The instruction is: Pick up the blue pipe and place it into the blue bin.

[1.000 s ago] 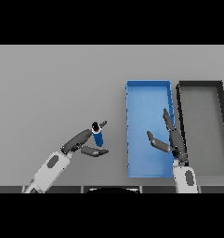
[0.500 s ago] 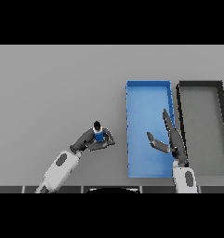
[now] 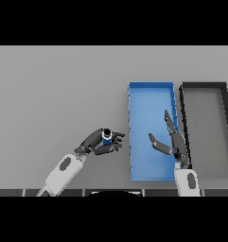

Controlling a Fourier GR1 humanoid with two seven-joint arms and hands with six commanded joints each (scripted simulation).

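The blue pipe, a short blue cylinder with a dark top, stands upright inside my left hand, whose fingers and thumb are curled round it. Hand and pipe are just left of the blue bin, near its lower half. My right hand hovers over the bin's lower right part with straight fingers and the thumb spread, holding nothing. The lower part of the pipe is hidden by my fingers.
A black bin stands right beside the blue bin, sharing its long side. Grey table stretches to the left and behind both bins.
My left hand has moved right toward the blue bin, taking the pipe with it, and the fingers have closed tighter round the pipe. The right hand has stayed in place.
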